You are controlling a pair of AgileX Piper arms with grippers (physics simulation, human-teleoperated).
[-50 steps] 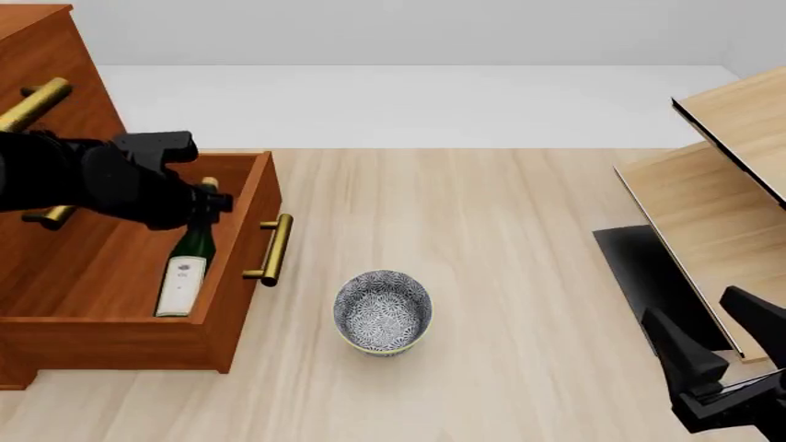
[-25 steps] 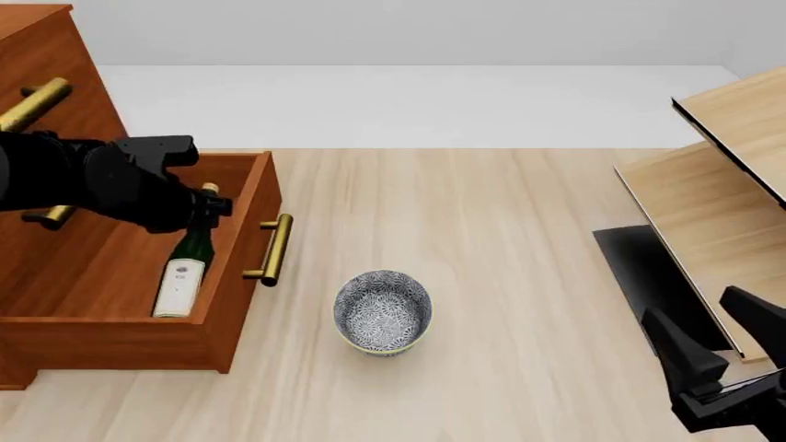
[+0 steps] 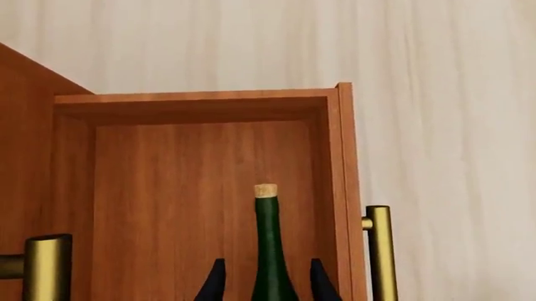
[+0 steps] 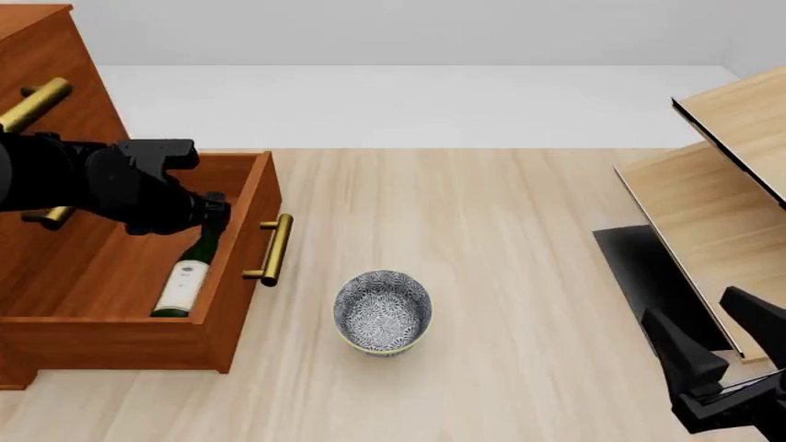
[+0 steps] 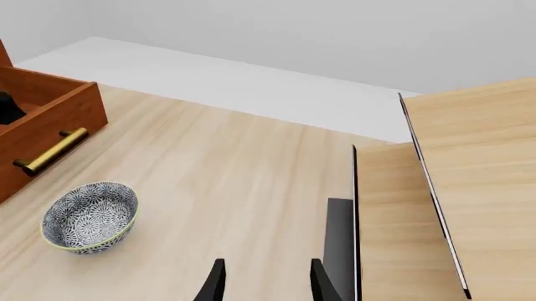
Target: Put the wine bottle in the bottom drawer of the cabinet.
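The dark green wine bottle with a white label lies in the open bottom drawer of the reddish-brown cabinet, its base toward me. My left gripper hangs over its neck and hides the cork in the front view. In the left wrist view the neck and tan cork run between the fingers of my left gripper, with gaps on both sides, so it is open. My right gripper is open and empty at the near right; it also shows in its own wrist view.
A patterned bowl stands on the table just right of the drawer's brass handle. A pale wood shelf unit and a black panel stand at the right. An upper brass handle sticks out above the left arm.
The left gripper has sunk a little over the bottle's neck, now hiding the cork. The bottle still lies in the drawer. The right arm has not moved.
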